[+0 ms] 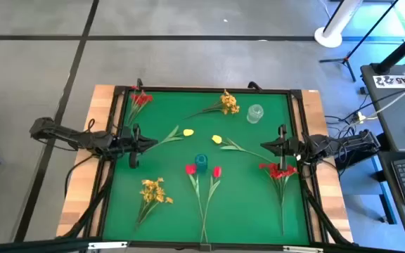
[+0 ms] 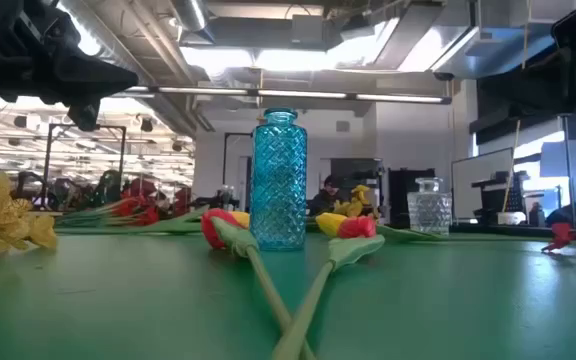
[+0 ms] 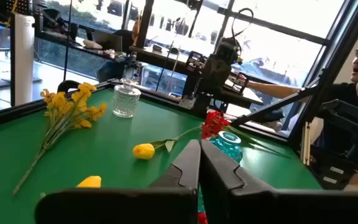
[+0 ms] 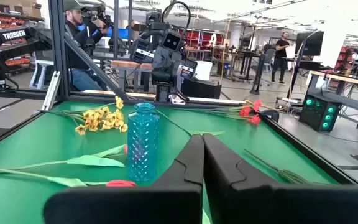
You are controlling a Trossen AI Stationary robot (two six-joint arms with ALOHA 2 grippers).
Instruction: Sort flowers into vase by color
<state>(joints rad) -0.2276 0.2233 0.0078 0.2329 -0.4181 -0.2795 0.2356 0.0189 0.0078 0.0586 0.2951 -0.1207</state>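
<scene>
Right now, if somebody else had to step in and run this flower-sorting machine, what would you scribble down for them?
Left gripper: shut, empty, waiting at the mat's left edge.
Right gripper: shut, empty, waiting at the right edge.
Blue vase stands mid-mat; clear vase toward the far right. Both hold nothing.
Flowers all lie on the green mat: two red tulips beside the blue vase, two yellow tulips just beyond it, red sprays far left and near right, yellow clusters far middle and near left.
Done: nothing sorted yet.
Left: every flower still goes into a vase by colour.

In the low view, the blue vase (image 2: 279, 180) hid part of the yellow tulips (image 2: 353, 224); crossed stems (image 2: 293, 320) ran off the edge.
</scene>
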